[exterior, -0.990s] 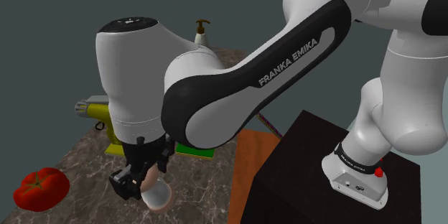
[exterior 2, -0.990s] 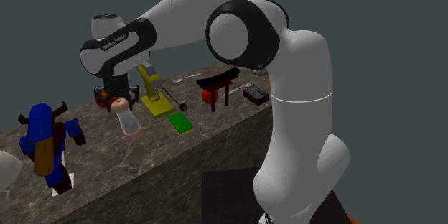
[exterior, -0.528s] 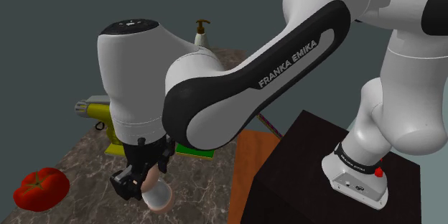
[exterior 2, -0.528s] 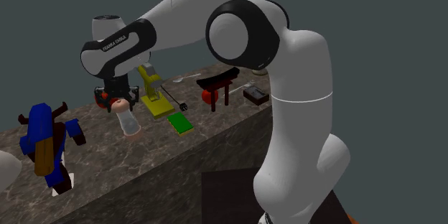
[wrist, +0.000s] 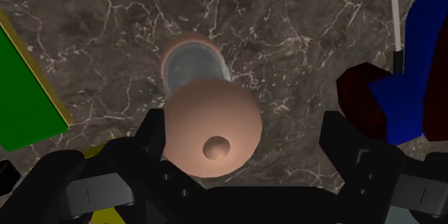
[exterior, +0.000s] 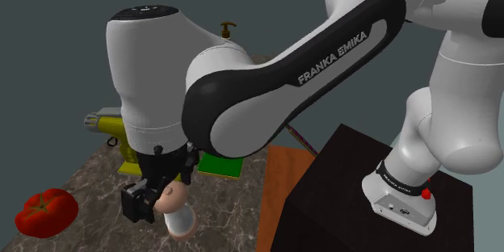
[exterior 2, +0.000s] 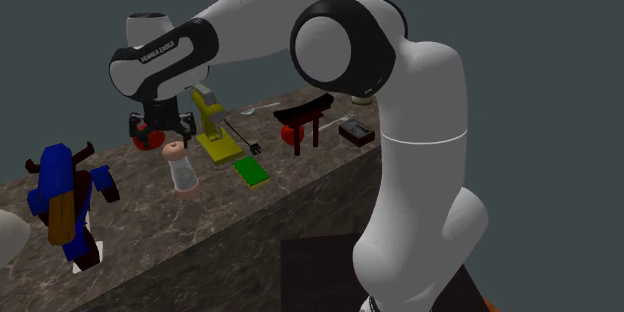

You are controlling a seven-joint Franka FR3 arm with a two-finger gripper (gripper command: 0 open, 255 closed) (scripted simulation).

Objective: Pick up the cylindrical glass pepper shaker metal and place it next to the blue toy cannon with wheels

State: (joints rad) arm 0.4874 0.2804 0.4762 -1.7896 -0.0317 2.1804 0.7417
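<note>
The pepper shaker (exterior 2: 181,168), a clear cylinder with a rounded pinkish-tan cap (wrist: 208,126), stands on the dark marble counter (exterior 2: 150,230). My black gripper (exterior 2: 165,138) hangs just above its cap, open. In the wrist view the fingers (wrist: 152,136) stand wide apart on either side of the cap without touching it, so the gripper (wrist: 244,129) holds nothing. In the shoulder view the gripper (exterior: 153,198) sits over the shaker (exterior: 176,214). The blue toy cannon (exterior 2: 65,195), with dark red wheels, stands a short way off at the second exterior view's left, and its blue body (wrist: 420,64) lies beyond one finger.
A green flat block (exterior 2: 251,171) and a yellow device (exterior 2: 212,125) lie close behind the shaker. A red tomato (exterior: 44,210) sits at the shoulder view's lower left. A dark red stand (exterior 2: 305,120) and a soap dispenser (exterior: 226,34) are farther back. The counter edge (exterior 2: 260,210) runs near.
The gripper has opened, let go of the shaker and risen a little. The shaker, held tilted before, now stands on the counter by itself.
</note>
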